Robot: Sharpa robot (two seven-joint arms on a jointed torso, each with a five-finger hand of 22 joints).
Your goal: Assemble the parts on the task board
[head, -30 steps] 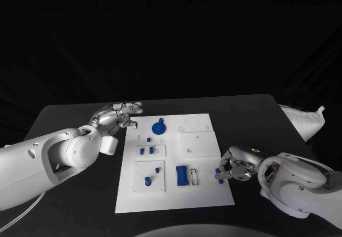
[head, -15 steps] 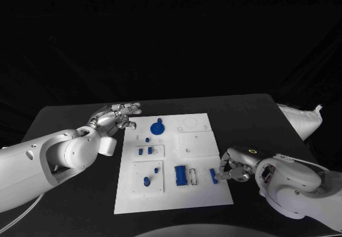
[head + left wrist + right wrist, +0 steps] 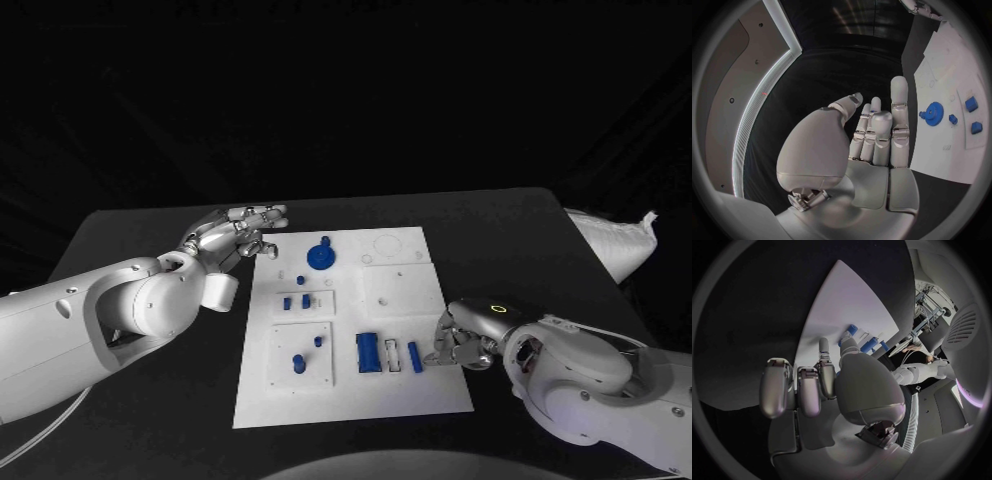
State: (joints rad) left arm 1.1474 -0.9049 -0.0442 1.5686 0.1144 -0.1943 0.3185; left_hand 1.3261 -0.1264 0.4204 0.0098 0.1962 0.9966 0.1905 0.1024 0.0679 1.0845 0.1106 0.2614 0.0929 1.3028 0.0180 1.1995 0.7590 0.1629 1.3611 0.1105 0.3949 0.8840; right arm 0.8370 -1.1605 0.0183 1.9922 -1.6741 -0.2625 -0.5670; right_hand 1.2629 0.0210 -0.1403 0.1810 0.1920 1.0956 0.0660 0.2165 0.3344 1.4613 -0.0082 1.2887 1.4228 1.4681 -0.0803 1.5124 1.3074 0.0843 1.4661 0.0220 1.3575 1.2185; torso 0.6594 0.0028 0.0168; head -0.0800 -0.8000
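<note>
Now a blue part (image 3: 415,357) at the right hand's (image 3: 459,342) fingertips.

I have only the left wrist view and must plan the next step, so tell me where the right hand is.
Observer: The right hand is at the right edge of the task board, towards its near end. Its fingertips are at a slim blue piece lying on the board.
Operator: State whether it grips that piece.
Observer: It does not, because the fingers are only beside the piece. The piece lies just right of a narrow white frame, which sits beside a larger blue block.
Operator: Report what is under my left hand.
Observer: The left hand is over the black table, beside the board's far left corner. It holds nothing and its fingers are apart.
</note>
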